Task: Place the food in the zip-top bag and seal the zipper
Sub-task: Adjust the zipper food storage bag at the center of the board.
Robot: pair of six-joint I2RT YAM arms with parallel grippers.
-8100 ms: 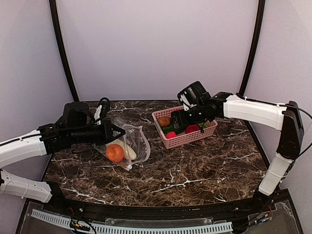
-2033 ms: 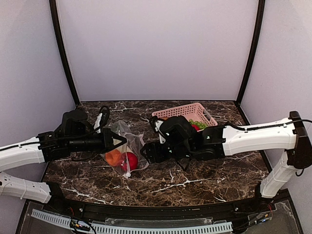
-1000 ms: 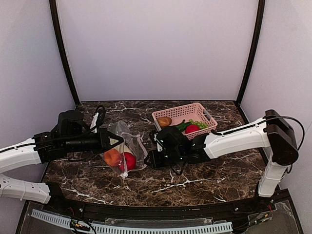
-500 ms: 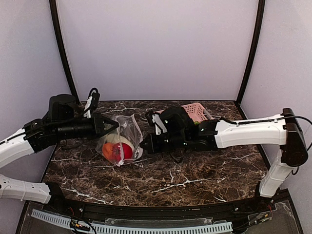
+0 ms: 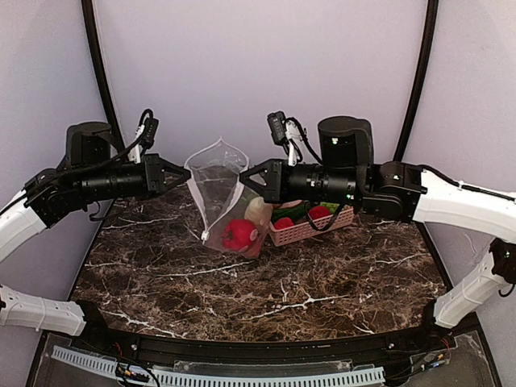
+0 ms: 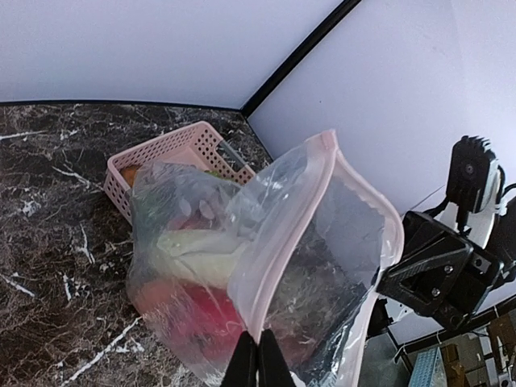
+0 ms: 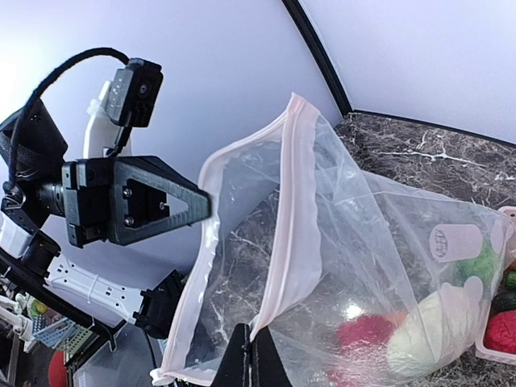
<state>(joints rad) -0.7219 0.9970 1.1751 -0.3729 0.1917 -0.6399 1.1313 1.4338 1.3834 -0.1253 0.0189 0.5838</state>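
From above, the zip-top bag (image 5: 216,189) hangs in mid-frame over the table (image 5: 322,274), strung between the left gripper (image 5: 188,172) and the right gripper (image 5: 243,179). Each has its jaws pinched tight on a side of the mouth. A red tomato (image 5: 239,235) and a cream-white vegetable (image 5: 258,211) sag in the bottom. The pink basket (image 5: 314,230), just right of it, holds more pieces.

In the left wrist view, the closed fingers at the bottom centre nip the zipper (image 6: 278,234). The mouth gapes toward the right.

In the right wrist view, the fingers at the bottom edge grip the same pink strip, with the food low right.

The film looks thin, limp and slick, and the load pulls it down. The stiffer zip strip seems the only sound place to hold. A loose grip there could let it slide out.
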